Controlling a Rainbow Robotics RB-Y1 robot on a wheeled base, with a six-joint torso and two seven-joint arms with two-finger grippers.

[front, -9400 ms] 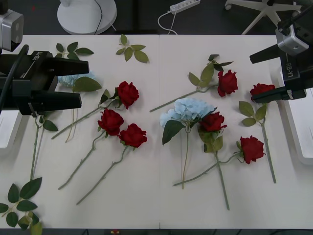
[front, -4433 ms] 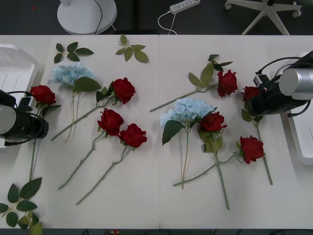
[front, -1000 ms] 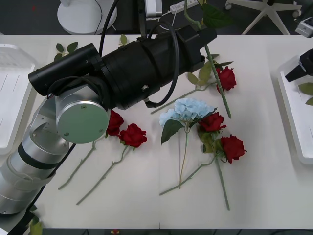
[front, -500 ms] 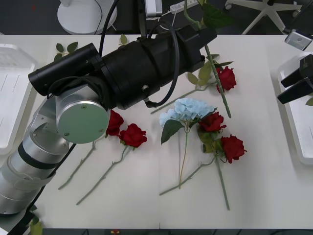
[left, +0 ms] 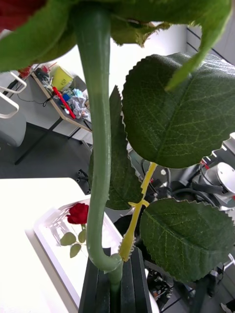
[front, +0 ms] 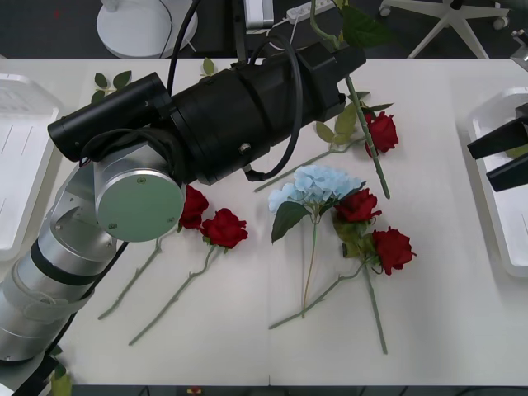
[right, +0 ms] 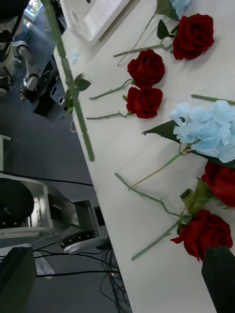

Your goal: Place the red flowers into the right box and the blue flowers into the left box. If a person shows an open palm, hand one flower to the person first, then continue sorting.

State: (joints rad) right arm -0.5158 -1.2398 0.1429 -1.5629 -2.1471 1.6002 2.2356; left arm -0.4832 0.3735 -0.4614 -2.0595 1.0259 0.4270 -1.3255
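Overhead, in the front view, the left arm (front: 206,132) is stretched across the table (front: 247,330), and a rose stem (front: 367,136) is seen hanging past its far end. The right gripper (front: 503,157) is held over the right box (front: 487,124), its two black fingers apart. The left box (front: 25,165) lies at the table's left edge. One blue flower (front: 318,186) rests mid-table, with red roses (front: 384,132) around it and two more (front: 224,228) beside the left arm.

In the right wrist view, the blue flower (right: 205,127) is shown lying among red roses (right: 146,68), and the raised stem (right: 73,93) is seen hanging clear of the table edge.

In the left wrist view, the left gripper (left: 113,281) is closed on a thick green rose stem (left: 98,146) with large leaves (left: 181,112). Beyond, a white tray (left: 54,230) is seen holding one red rose (left: 78,213).
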